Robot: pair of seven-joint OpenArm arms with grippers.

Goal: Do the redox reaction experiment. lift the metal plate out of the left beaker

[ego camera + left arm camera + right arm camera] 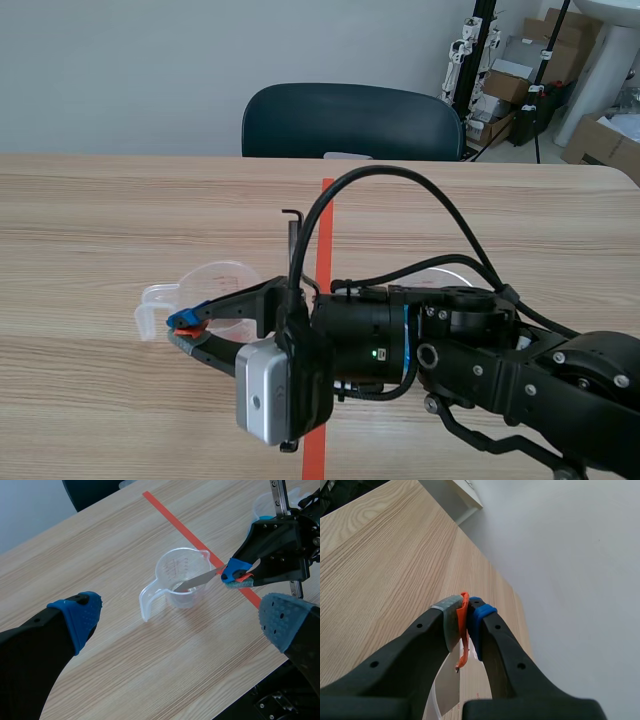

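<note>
The right claw (237,573) is clamped on the orange-tipped upper end of the thin grey metal plate (200,578). The plate slants downward, with its lower end inside the clear plastic handled beaker (172,567), which stands upright on the wooden tabletop (125,670). The left claw (182,619) stands wide, its 2 fingers apart, with the beaker ahead of it.

At lower centre of the frame the right gripper (465,611) clamps the grey plate (448,691) by its orange tab (464,652), with the table (375,575) at left and the wall (570,555) at right.
</note>
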